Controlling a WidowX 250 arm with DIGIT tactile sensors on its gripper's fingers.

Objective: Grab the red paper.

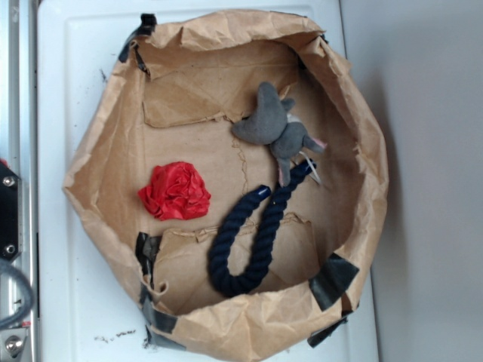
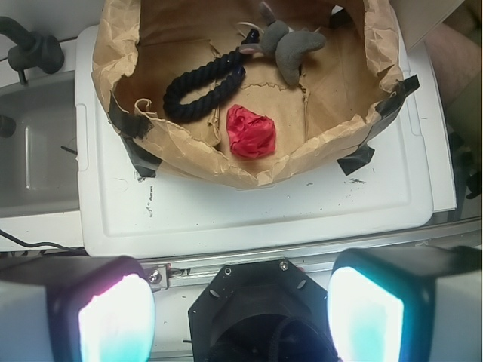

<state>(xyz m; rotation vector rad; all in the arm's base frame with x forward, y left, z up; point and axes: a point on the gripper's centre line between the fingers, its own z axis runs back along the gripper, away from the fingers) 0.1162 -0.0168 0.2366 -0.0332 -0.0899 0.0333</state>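
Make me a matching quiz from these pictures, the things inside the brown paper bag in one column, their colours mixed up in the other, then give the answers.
Things:
1. crumpled paper
2. plush toy
3. rope
4. tape on the paper bag

Colours:
A. dark navy
B. black
C. red
D. grey

Pairs: 1-C, 2-D, 3-A, 4-B. The gripper is open, off to the side of the paper bag, holding nothing.
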